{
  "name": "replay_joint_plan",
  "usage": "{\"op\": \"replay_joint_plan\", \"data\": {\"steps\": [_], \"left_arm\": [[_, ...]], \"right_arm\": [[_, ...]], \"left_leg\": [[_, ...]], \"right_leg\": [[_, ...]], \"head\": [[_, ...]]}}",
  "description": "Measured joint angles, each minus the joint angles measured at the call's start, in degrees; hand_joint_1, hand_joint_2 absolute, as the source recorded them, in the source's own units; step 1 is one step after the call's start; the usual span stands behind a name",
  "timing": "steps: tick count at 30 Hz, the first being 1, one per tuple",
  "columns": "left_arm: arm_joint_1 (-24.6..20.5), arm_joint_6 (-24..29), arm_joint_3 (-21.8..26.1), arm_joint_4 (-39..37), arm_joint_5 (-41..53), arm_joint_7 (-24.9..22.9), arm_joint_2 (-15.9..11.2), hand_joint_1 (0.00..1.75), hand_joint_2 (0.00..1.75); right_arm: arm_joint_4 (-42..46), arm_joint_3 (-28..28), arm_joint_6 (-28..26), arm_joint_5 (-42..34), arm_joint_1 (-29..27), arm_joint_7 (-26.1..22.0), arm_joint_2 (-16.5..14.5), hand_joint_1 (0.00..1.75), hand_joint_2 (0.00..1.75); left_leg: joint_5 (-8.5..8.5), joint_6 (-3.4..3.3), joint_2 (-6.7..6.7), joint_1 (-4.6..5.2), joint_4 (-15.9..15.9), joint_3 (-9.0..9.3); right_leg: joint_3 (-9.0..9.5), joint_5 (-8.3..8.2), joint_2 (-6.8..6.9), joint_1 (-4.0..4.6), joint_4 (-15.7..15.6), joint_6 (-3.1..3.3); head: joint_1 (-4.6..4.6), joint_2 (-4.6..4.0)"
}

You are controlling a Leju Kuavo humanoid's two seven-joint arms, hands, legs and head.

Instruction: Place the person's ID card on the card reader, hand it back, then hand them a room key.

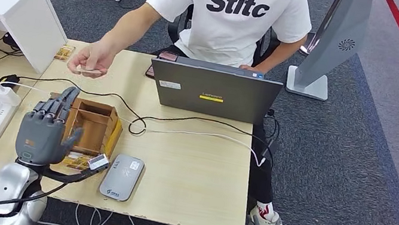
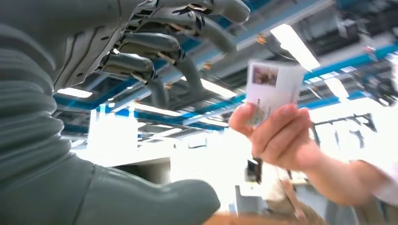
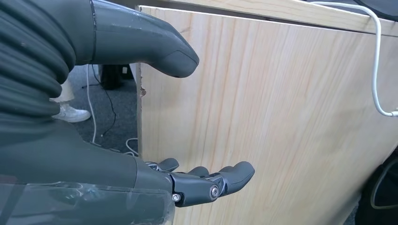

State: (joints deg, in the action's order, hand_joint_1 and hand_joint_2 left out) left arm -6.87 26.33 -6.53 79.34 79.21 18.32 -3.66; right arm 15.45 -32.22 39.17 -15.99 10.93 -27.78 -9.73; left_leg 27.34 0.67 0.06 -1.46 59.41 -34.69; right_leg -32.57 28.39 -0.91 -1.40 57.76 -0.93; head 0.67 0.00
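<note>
Cables [image 1: 141, 120] trail across the desk [image 1: 199, 173] at frame centre as I watch the person's hand [image 1: 91, 61], upper left, hold the ID card [image 1: 92, 72] above my left hand [image 1: 45, 127], whose fingers are spread wide and empty. Just right of that hand sit a wooden box [image 1: 92, 126] and the grey card reader [image 1: 121, 177], lower centre, with a laptop [image 1: 213, 92] behind. My right hand [image 3: 141, 117] hangs with fingers apart beside the desk's edge, holding nothing.
</note>
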Motion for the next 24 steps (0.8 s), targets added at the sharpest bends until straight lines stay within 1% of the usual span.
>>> {"op": "replay_joint_plan", "data": {"steps": [5,11,15,21,24], "left_arm": [[4.1,-3.1,-4.4,0.0,1.6,0.3,0.0,0.00,1.75],[6.9,-7.3,-9.0,-1.8,1.6,-0.6,-0.6,0.00,1.75],[8.1,-7.6,-11.7,-4.4,2.0,-1.9,-1.1,0.00,1.75],[8.0,-8.2,-13.4,-6.7,1.0,-2.6,-1.8,0.00,1.75],[7.8,-6.9,-13.9,-8.5,0.5,-3.6,-2.1,0.00,1.75]], "right_arm": [[0.0,0.0,0.5,-0.1,-0.1,-0.4,0.0,0.00,1.75],[0.0,0.0,0.7,-0.5,-0.1,-0.6,0.0,0.00,1.75],[0.0,0.0,0.9,-0.9,-0.1,-0.6,0.1,0.00,1.75],[0.0,0.0,0.9,-0.9,-0.1,-0.6,0.1,0.00,1.75],[0.0,0.0,0.9,-0.9,-0.1,-0.6,0.1,0.00,1.75]], "left_leg": [[0.01,-0.01,0.00,0.01,0.0,-0.02],[0.02,-0.01,-0.01,0.01,0.0,-0.01],[0.01,-0.01,-0.02,0.00,0.0,-0.02],[0.01,-0.01,-0.03,0.01,0.0,-0.02],[0.01,-0.01,-0.04,0.01,0.0,0.00]], "right_leg": [[-0.02,0.01,0.00,-0.01,0.0,-0.01],[-0.02,0.01,0.01,-0.01,0.0,-0.01],[-0.02,0.01,0.01,0.00,0.0,-0.01],[0.00,0.01,0.03,-0.01,0.0,-0.01],[0.03,0.01,0.04,-0.01,0.0,-0.01]], "head": [[-0.01,0.00],[-0.01,0.00],[-0.01,0.00],[-0.01,0.00],[0.00,0.00]]}}
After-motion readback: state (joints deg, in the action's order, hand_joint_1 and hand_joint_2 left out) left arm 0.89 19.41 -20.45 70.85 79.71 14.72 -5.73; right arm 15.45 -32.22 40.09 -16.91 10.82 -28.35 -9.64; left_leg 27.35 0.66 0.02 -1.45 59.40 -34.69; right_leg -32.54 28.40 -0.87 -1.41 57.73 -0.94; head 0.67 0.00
